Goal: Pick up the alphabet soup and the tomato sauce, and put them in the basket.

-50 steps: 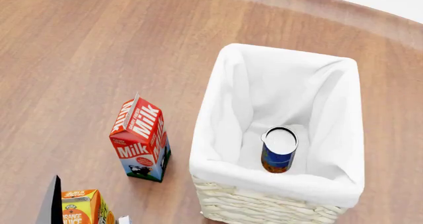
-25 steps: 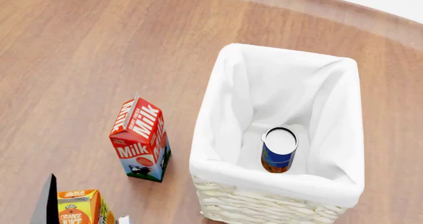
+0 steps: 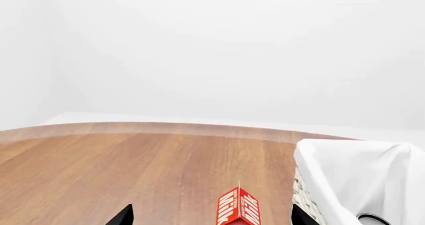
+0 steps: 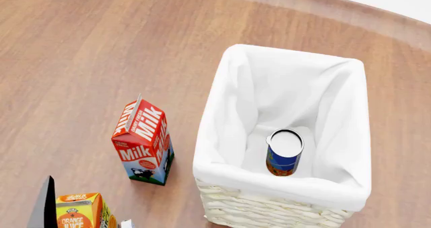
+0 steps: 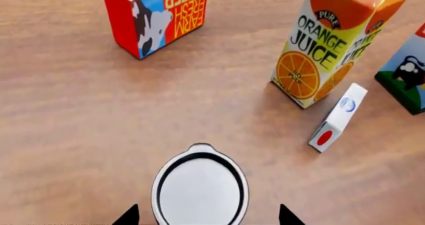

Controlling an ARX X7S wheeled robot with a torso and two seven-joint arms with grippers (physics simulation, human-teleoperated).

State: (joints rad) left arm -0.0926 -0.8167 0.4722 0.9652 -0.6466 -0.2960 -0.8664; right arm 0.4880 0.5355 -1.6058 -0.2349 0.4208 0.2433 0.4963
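Alphabet soup (image 4: 283, 155) already standing in the basket (image 4: 269, 208). Right pincer (image 5: 206, 216) spread wide, gripping nothing, with a silver-topped can (image 5: 200, 190) straight under it between the tips. Probably the tomato sauce. Best to drop straight down, stay centred, squeeze below the rim.

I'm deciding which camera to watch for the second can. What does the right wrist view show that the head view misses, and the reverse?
Only the right wrist view shows a silver-topped can between the right hand's fingertips, the butter box and a small white box. Only the head view shows the basket with the blue soup can upright inside. Both show the orange juice carton, the milk carton and the wooden table.
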